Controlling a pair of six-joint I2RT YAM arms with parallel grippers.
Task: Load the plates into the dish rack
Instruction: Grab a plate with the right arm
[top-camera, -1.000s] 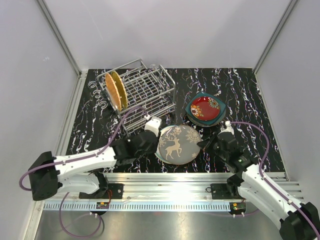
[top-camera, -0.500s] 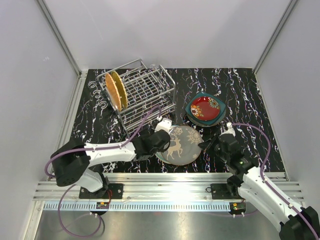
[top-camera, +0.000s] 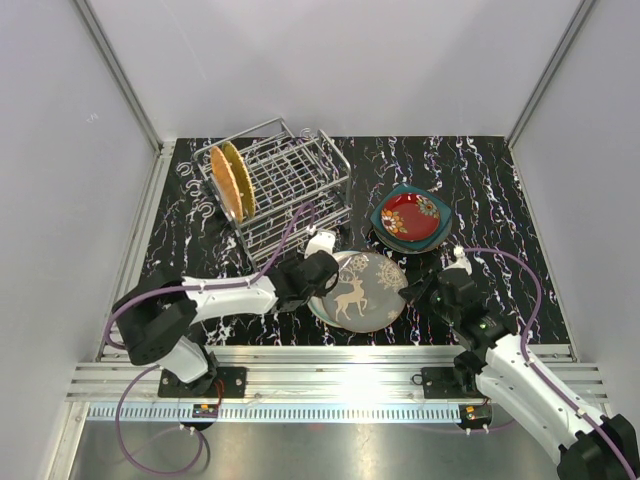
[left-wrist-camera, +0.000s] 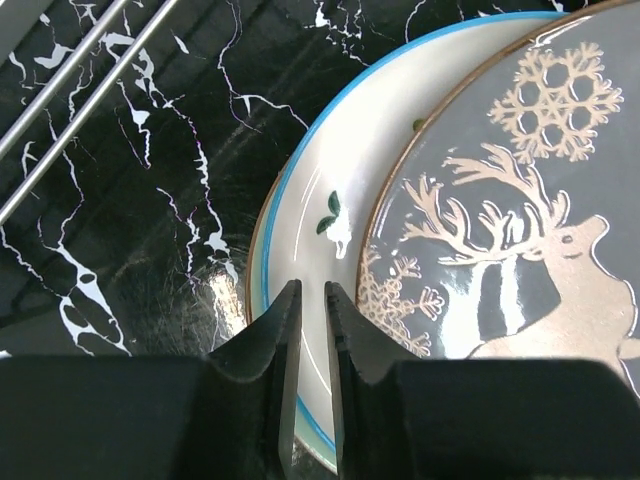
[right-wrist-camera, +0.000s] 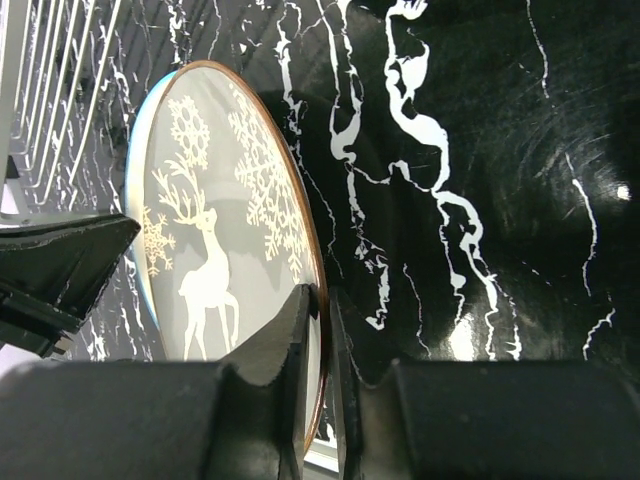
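The grey reindeer plate (top-camera: 358, 290) lies on a pale plate with a blue rim (left-wrist-camera: 330, 180) at the front middle. My right gripper (top-camera: 412, 292) is shut on the reindeer plate's right rim (right-wrist-camera: 318, 290), which runs between its fingers. My left gripper (top-camera: 325, 275) is shut, with only a thin gap, its tips (left-wrist-camera: 312, 290) over the pale plate's left rim; touching cannot be told. The dish rack (top-camera: 290, 180) stands at the back left with an orange plate (top-camera: 232, 182) upright in its left end. A red plate (top-camera: 408, 214) lies on a dark teal plate (top-camera: 385, 222).
The red and teal stack sits just behind my right gripper. Rack wires (left-wrist-camera: 80, 80) lie close behind my left gripper. A metal rail (top-camera: 350, 355) runs along the table's front edge. Grey walls enclose the table on three sides.
My left arm has lowered its gripper at the left rim of the plate stack. The right arm has barely moved.
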